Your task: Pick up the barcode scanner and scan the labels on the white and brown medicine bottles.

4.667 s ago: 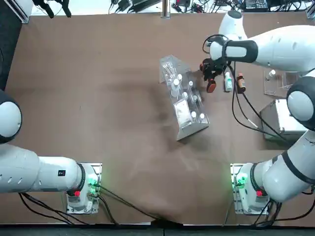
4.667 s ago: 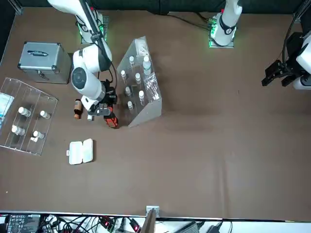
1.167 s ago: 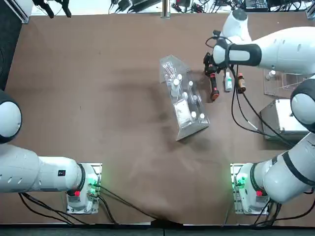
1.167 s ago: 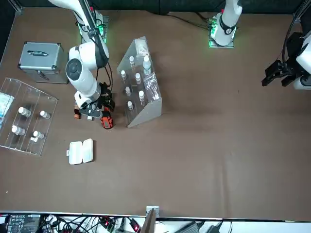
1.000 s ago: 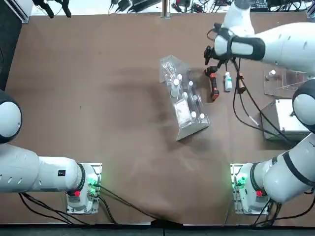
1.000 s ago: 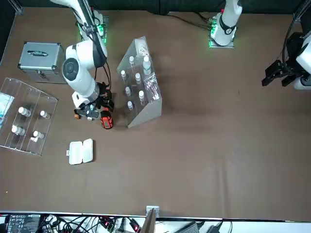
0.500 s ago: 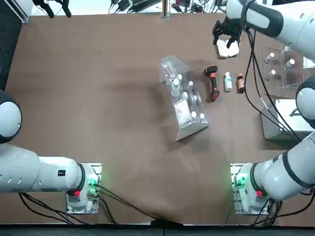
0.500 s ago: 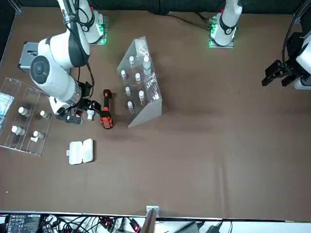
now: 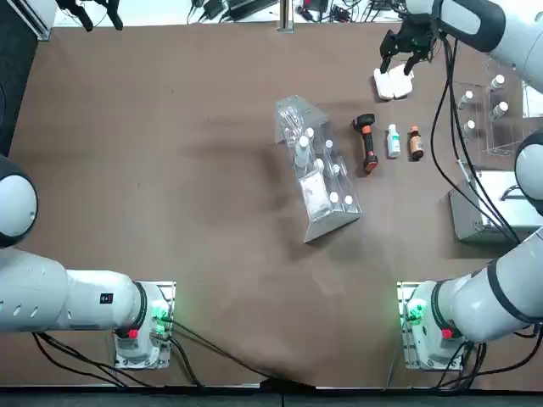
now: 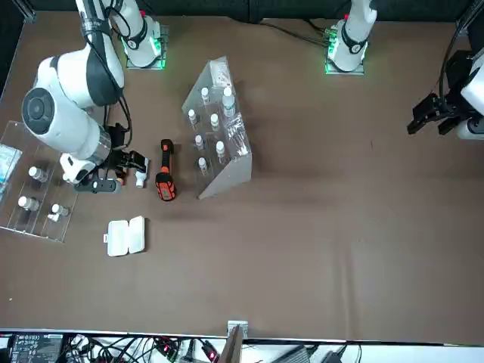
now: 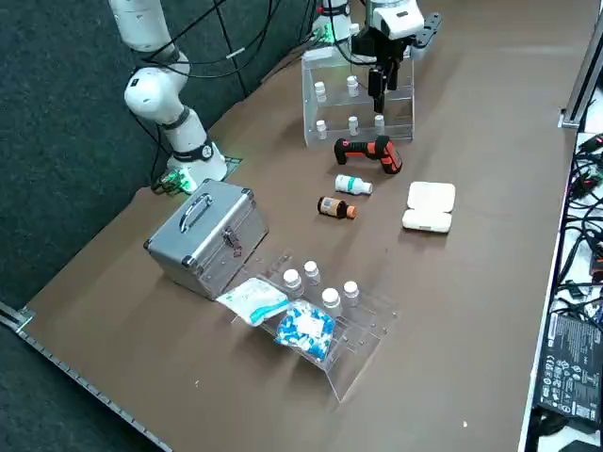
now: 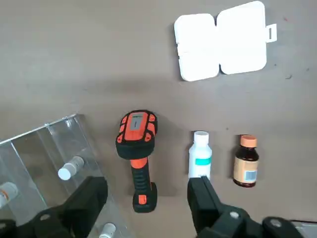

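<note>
On the brown table [image 9: 170, 170], the barcode scanner [image 9: 366, 144] lies flat beside the white bottle [image 9: 393, 140] and brown bottle [image 9: 415, 142] — the right gripper [image 9: 400, 49] hovers above, fingers [image 12: 208, 201] apart, empty, the scanner's long axis running between them.

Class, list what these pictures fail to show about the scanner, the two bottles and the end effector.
- barcode scanner: scan window faces away in every view.
- white bottle and brown bottle: label print too small.
- right end effector: open; wrist view's bottom edge crops its body.
</note>
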Controlling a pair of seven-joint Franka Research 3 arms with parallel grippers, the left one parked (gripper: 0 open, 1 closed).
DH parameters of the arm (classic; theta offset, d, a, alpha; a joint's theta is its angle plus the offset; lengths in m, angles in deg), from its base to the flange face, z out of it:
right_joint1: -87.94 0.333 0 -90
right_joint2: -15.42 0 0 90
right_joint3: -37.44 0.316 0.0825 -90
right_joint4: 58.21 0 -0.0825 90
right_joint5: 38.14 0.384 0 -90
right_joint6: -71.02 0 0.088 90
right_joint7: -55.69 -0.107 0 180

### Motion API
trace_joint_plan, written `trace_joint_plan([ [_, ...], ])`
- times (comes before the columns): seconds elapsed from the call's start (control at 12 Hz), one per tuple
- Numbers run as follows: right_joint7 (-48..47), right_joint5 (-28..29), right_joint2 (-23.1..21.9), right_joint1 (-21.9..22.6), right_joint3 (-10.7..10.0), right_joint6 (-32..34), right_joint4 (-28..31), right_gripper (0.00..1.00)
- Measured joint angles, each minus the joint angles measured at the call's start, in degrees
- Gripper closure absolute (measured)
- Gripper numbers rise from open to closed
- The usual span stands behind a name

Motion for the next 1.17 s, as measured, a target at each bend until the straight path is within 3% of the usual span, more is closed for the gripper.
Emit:
trace_joint_plan([
  [0.42,0.28,-0.16,-2.21,-0.13,-0.52,5.11,-4.62,0.00],
  [1.17,0.87,-2.42,-2.41,-2.07,-1.00,11.38,-13.79,0.00],
])
